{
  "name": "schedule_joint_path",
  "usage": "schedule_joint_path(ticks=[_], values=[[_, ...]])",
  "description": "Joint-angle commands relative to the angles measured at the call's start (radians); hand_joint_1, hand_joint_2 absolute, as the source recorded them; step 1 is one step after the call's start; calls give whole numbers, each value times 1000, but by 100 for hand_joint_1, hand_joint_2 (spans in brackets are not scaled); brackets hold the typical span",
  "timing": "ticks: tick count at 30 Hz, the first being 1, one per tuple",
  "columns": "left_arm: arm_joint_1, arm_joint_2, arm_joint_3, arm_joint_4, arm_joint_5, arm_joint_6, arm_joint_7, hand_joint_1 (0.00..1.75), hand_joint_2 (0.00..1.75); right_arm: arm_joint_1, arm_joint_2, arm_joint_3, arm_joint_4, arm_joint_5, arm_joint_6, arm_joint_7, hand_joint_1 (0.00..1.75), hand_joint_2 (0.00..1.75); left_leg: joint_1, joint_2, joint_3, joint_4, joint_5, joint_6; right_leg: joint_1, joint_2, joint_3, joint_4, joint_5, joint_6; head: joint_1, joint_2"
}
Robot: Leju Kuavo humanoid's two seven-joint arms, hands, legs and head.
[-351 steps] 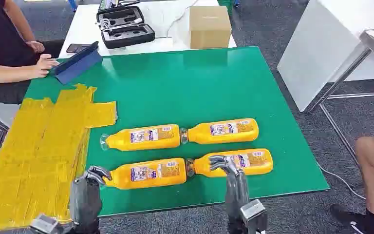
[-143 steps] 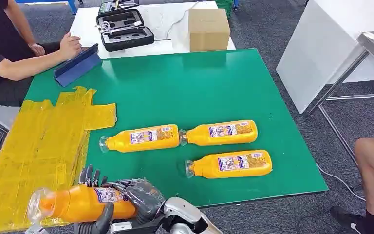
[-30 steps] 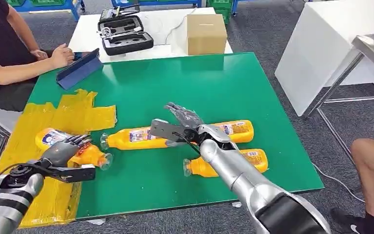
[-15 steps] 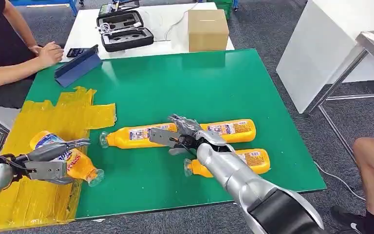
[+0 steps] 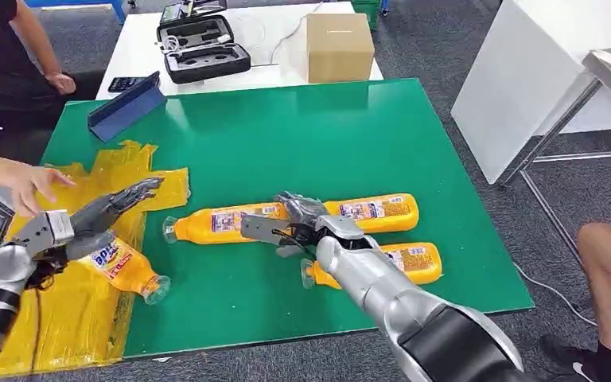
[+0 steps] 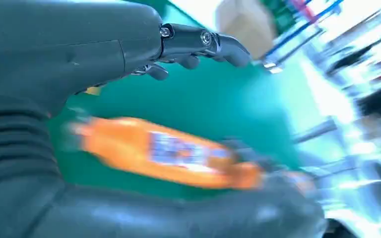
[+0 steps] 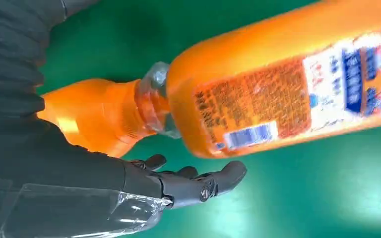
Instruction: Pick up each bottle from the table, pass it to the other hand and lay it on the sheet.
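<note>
Half a second earlier the left hand (image 5: 99, 216) lay closed around the bottle on the yellow sheet (image 5: 64, 310); now its fingers are stretched out flat and apart above that released bottle (image 5: 123, 268), holding nothing. The bottle lies on its side at the sheet's right edge, cap end poking out over the green table (image 5: 286, 135). A person's hand (image 5: 33, 185) has come in from the left and hovers over the sheet, just beside the robot's left wrist. The right hand (image 5: 290, 223) has scarcely moved: it sits over the junction of the two far bottles, fingers loosely curved and apart, gripping neither; the right wrist view shows open air between its fingertips (image 7: 228, 176) and the bottles.

The far-left bottle (image 5: 223, 223) and far-right bottle (image 5: 374, 210) lie end to end, the one's base touching the other's cap, across the middle of the table. The near bottle (image 5: 414, 263) lies close behind the right forearm, near the table's front right corner. The back half of the table is bare green apart from a blue folder (image 5: 127, 103) at its back left corner and part of the yellow sheet on the left. A white table (image 5: 270, 60) behind carries a cardboard box (image 5: 340, 46) and an open black case (image 5: 203, 49).

The right forearm covers the near bottle's middle, and the left hand covers the base of the released bottle. The left wrist view is smeared by motion; an orange bottle (image 6: 163, 151) shows there as a blur, and which one it is cannot be told.
</note>
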Motion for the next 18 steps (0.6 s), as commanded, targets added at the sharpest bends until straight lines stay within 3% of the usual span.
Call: schedule_joint_path(ticks=[1, 11, 18], values=[[82, -161, 130, -76, 100, -58, 48, 0, 0, -54, 53, 78, 71, 113, -106, 76, 0, 175, 1, 1, 3, 1, -2, -1, 2, -2, 4, 0, -1, -2, -1, 0], [106, -167, 139, -79, 122, -75, 55, 0, 0, -36, 69, 107, 39, 142, -118, 93, 0, 175, 2, 0, 1, 1, -1, 0, 2, -2, 2, 0, -1, -1, -1, 0], [108, -181, 137, -84, 161, -103, 65, 0, 0, -18, 69, 250, 14, 71, -83, 145, 0, 175, 2, -1, 1, 1, -1, 0, 2, -2, 2, 0, -1, -1, -1, 0]])
